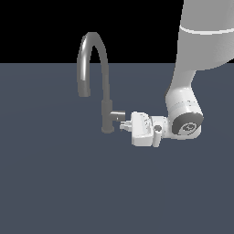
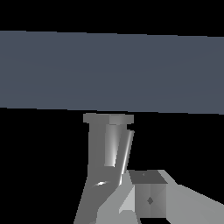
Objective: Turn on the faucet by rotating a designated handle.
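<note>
Exterior view: the tall, slim grey metal faucet with a high arched gooseneck spout [image 1: 93,68] is seen standing upright on the flat dark blue-grey surface [image 1: 59,183], a little to the 10 o'clock side of the picture's centre. Its spout rises from a short cylindrical base, arches over and ends in an outlet pointing down toward 9 o'clock of the stem. The small grey metal side handle, a short horizontal stub [image 1: 118,115], projects from the lower stem toward 3 o'clock, just above the base.

The white robot arm [image 1: 196,64] comes down from the 1 o'clock corner and bends at the wrist, so that the white hand [image 1: 124,125] is laid nearly horizontal and aimed toward 9 o'clock. The fingertips are seen right at the outer end of the handle, just below it. Whether they touch it cannot be told, nor can it be told from either picture whether the fingers are spread or pressed together.

In the wrist view, the faucet [image 2: 107,148] is seen close up as a pale grey column with a flat collar, against a band of the surface [image 2: 109,70]. A blocky grey finger [image 2: 148,199] lies beside it; contact cannot be judged.
</note>
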`<move>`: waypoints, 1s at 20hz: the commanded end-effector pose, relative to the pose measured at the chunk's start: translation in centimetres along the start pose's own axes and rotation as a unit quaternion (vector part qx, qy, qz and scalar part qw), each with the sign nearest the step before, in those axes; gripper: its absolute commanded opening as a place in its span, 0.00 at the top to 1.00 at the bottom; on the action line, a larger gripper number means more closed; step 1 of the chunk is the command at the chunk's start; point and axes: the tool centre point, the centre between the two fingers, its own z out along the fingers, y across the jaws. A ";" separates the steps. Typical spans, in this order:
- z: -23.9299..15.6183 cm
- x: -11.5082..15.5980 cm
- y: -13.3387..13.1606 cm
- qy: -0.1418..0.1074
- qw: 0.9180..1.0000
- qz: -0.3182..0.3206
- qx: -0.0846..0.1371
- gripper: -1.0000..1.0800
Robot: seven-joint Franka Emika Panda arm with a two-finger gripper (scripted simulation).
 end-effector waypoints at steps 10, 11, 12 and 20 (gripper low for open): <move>0.0 0.2 -2.9 0.034 0.999 -0.016 0.009 1.00; 0.0 0.5 -3.0 0.031 0.999 -0.013 0.010 1.00; 0.0 0.8 -3.0 0.029 0.999 -0.011 0.012 1.00; 0.2 3.2 -3.4 0.006 1.000 0.011 0.025 1.00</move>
